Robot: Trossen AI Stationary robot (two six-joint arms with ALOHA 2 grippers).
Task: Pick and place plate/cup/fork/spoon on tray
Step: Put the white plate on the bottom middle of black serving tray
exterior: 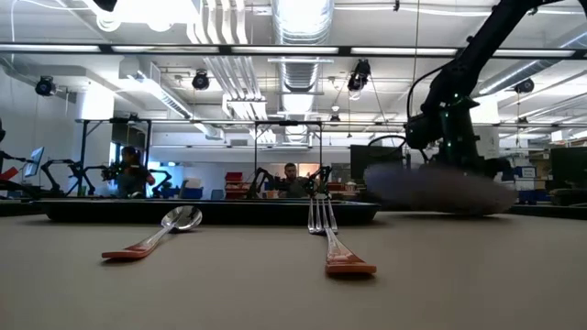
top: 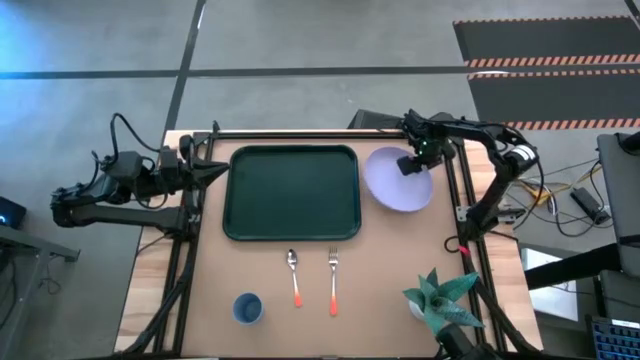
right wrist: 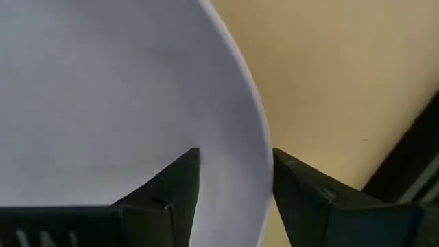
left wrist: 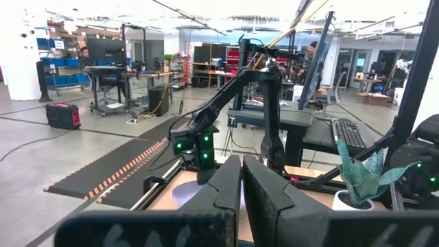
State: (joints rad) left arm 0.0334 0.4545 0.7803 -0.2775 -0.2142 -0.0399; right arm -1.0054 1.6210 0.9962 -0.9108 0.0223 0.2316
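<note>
The right hand [top: 418, 163] is straddling the far rim of the round, flat, pale lavender-white plate [top: 393, 186], one spread finger on each side of the edge, not yet pinching it. The plate is lying on the tabletop [top: 380, 280] just beside the large dark green rectangular tray [top: 292, 192], so the plate pickup looks to be the step in hand. Next the fingers need squeezing onto the rim, then lifting across to the tray. The left hand [top: 222, 172] is waiting, pressed together, at the tray's other side.

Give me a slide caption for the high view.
Right end effector open astride the plate rim, beside the empty tray; spoon, fork, cup wait.
</note>
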